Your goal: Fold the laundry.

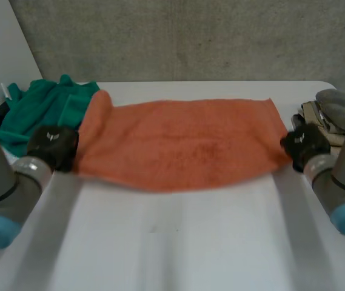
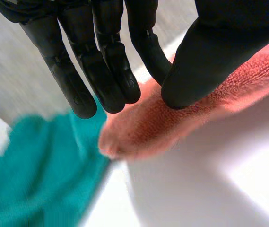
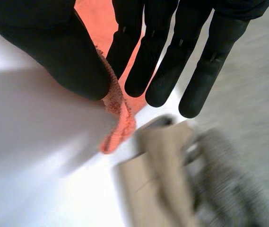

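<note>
Orange towel point(image 1: 184, 145) pinched at ends by robot hands point(image 1: 54, 145) point(image 1: 304, 144).

A white bench point(image 1: 178, 242), orange towel point(image 1: 184, 142) stretched across the centre, green cloth point(image 1: 39, 109) heaped at upper left, beige and grey garments point(image 1: 322, 116) piled at right edge

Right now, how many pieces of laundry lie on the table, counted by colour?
Orange: 1, the orange towel, pinched at its ends by the left hand and the right hand.
Green: 1, the green cloth.
Beige: 1, the beige cloth.
Grey: 1, the grey cloth.
Total: 4.
</note>
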Tool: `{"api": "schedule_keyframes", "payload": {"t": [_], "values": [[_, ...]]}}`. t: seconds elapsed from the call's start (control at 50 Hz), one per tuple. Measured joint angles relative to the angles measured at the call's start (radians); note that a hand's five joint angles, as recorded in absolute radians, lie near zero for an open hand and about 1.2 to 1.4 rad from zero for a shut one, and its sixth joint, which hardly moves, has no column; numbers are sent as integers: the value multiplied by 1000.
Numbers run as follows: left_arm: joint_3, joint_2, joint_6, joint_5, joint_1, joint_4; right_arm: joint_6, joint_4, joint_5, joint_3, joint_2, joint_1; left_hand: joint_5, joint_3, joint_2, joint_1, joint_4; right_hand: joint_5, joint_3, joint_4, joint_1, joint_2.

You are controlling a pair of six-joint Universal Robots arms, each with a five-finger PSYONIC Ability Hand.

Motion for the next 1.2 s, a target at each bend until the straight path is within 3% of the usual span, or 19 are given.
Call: {"api": "schedule_keyframes", "payload": {"t": [0.08, 0.18, 0.3, 0.42, 0.62, 0.78, 0.8, 0.82, 0.86, 0.88, 0.9, 0.94, 0.96, 1.06, 1.2], "values": [[-83, 121, 37, 2, 30, -230, -84, 202, 6, 106, -119, -27, 0, 0, 0, 0, 0, 0, 0, 0, 0, 0], [-172, 273, 175, 5, 55, -531, -232, 438, 9, 225, -290, -93, 0, 0, 0, 0, 0, 0, 0, 0, 0, 0], [-198, 342, 316, 10, 57, -661, -348, 512, 5, 277, -398, -139, 0, 0, 0, 0, 0, 0, 0, 0, 0, 0], [-124, 300, 339, 11, 49, -558, -322, 372, 7, 230, -358, -127, 0, 0, 0, 0, 0, 0, 0, 0, 0, 0], [100, 26, 180, -7, 6, -250, -196, 61, 45, -32, -52, -4, 0, 0, 0, 0, 0, 0, 0, 0, 0, 0], [319, -204, 130, -120, -23, -184, -183, -108, 56, -304, 202, 32, 0, 0, 0, 0, 0, -1, -6, -6, -4, -5], [333, -215, 130, -129, -27, -181, -183, -121, 53, -322, 219, 33, 0, 0, 0, 0, 0, -30, -46, -35, -31, -42], [364, -240, 128, -149, -34, -173, -183, -149, 45, -363, 259, 34, -18, -22, -22, -22, -22, -200, -234, -237, -198, -231], [393, -262, 127, -165, -45, -160, -183, -174, 37, -400, 298, 36, -137, -172, -176, -153, -159, -488, -491, -492, -461, -498], [406, -271, 126, -173, -52, -149, -183, -190, 32, -427, 326, 36, -407, -428, -438, -457, -439, -674, -668, -668, -661, -700], [417, -278, 126, -179, -60, -137, -182, -201, 29, -447, 346, 38, -527, -549, -561, -586, -562, -837, -837, -840, -820, -858], [426, -282, 124, -185, -72, -119, -176, -210, 28, -467, 366, 40, -648, -671, -682, -709, -685, -930, -948, -950, -905, -948], [429, -280, 120, -188, -81, -104, -165, -213, 29, -479, 377, 41, -899, -931, -948, -937, -948, -946, -975, -978, -913, -964], [410, -243, 91, -190, -102, -67, -86, -189, 35, -462, 359, 40, -941, -983, -994, -954, -998, -946, -978, -982, -913, -964], [322, -137, 38, -180, -103, -54, 73, -27, 8, -323, 201, 19, -941, -983, -994, -954, -998, -946, -978, -982, -913, -964]]}}
